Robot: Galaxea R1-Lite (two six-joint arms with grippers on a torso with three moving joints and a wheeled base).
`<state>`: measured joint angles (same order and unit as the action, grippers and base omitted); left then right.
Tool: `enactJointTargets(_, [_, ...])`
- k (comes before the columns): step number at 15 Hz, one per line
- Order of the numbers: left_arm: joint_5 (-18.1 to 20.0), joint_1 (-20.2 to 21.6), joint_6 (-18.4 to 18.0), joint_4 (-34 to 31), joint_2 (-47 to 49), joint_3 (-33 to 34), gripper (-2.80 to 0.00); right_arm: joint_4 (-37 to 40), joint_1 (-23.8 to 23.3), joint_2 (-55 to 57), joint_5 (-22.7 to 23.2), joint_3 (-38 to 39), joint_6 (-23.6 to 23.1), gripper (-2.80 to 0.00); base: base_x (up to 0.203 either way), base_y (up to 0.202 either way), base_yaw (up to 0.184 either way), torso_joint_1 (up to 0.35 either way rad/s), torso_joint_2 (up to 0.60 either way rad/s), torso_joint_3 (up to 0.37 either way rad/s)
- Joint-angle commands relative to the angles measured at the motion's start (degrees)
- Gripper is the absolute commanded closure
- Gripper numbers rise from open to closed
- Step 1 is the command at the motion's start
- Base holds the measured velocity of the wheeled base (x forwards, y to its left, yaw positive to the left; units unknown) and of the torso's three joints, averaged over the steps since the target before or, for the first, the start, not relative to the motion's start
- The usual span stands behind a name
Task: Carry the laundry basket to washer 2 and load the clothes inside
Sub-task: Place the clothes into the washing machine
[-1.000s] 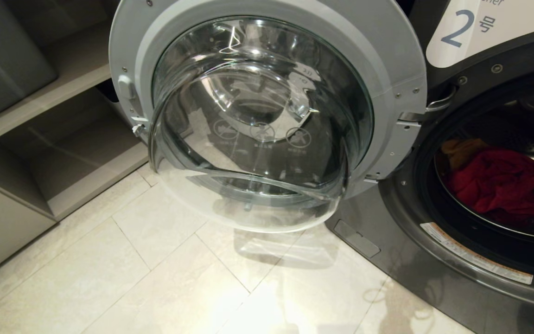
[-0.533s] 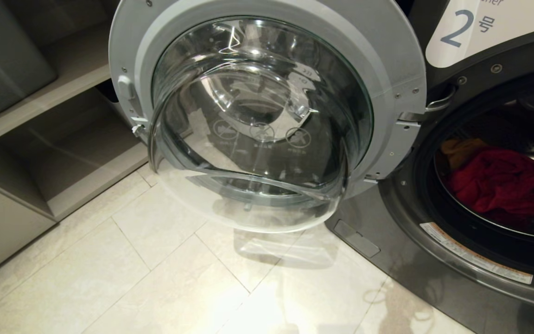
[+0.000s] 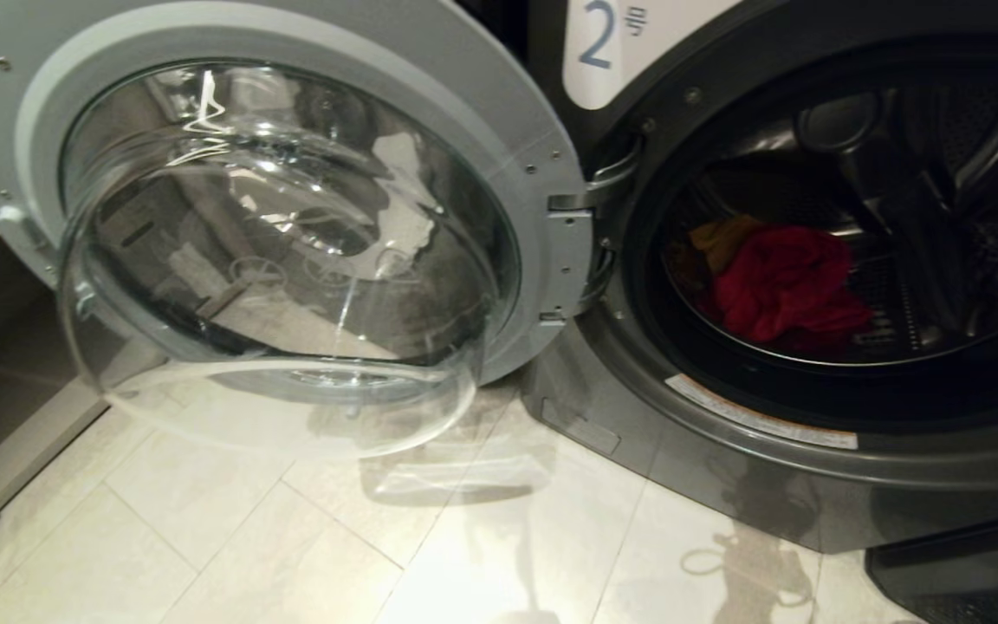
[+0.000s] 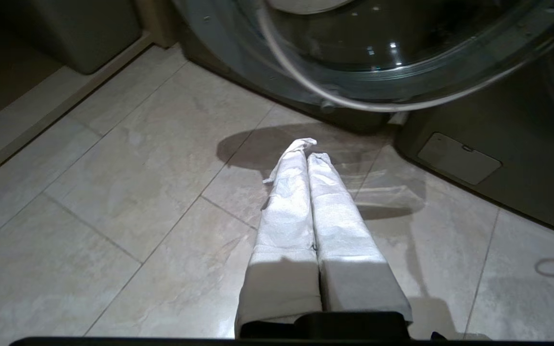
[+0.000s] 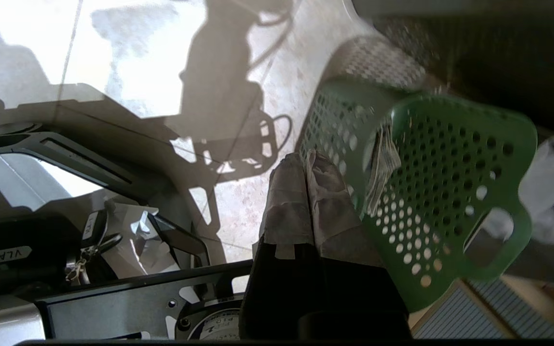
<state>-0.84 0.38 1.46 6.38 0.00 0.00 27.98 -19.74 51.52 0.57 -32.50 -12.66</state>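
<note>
Both claws are seen pressed shut and empty: the left gripper (image 4: 306,156) is held over the floor tiles (image 4: 113,192) below the open glass door (image 3: 274,251), and the right gripper (image 5: 306,161) is held just beside the green laundry basket (image 5: 450,192). A pale cloth (image 5: 383,163) is seen inside the basket. Red and yellow clothes (image 3: 780,282) are seen lying in the drum of washer 2 (image 3: 724,451).

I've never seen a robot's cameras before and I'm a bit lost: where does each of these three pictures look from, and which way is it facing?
Head view: from the robot's head, down at washer 2, its open door, the clothes inside; no arm shows.
Left wrist view: behind the shut left gripper, low above the floor, facing the door.
Right wrist view: behind the shut right gripper, beside the laundry basket.
Head and left wrist views share door and floor.
</note>
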Motion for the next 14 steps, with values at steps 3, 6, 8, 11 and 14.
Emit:
enactJointTargets(3, [0.0,0.0,0.0,0.0,0.0,2.3,0.0,0.1,0.0,0.1,0.0,0.0,-0.1,0.0,0.0,0.009,-0.174,0.003,0.0,0.002])
enactJointTargets(6, [0.0,0.1,0.0,0.0,0.0,2.3,0.0,0.1,0.0,0.1,-0.1,0.3,0.1,0.0,0.0,0.009,-0.176,0.003,0.0,0.002])
enactJointTargets(8, [0.0,0.0,0.0,0.0,0.0,2.3,0.0,0.2,-0.1,0.1,-0.1,1.0,0.2,0.0,0.002,0.01,-0.179,0.003,0.0,0.002])
enactJointTargets(11, [0.0,0.0,0.0,0.0,0.1,2.3,0.0,0.2,-0.1,0.1,0.0,2.7,0.4,0.0,0.0,0.008,-0.176,0.002,0.0,0.002])
enactJointTargets(14, [0.0,0.0,0.0,0.0,0.0,2.3,0.0,0.2,-0.1,3.1,1.0,4.1,0.5,0.0,0.002,0.008,-0.17,0.004,0.0,0.002])
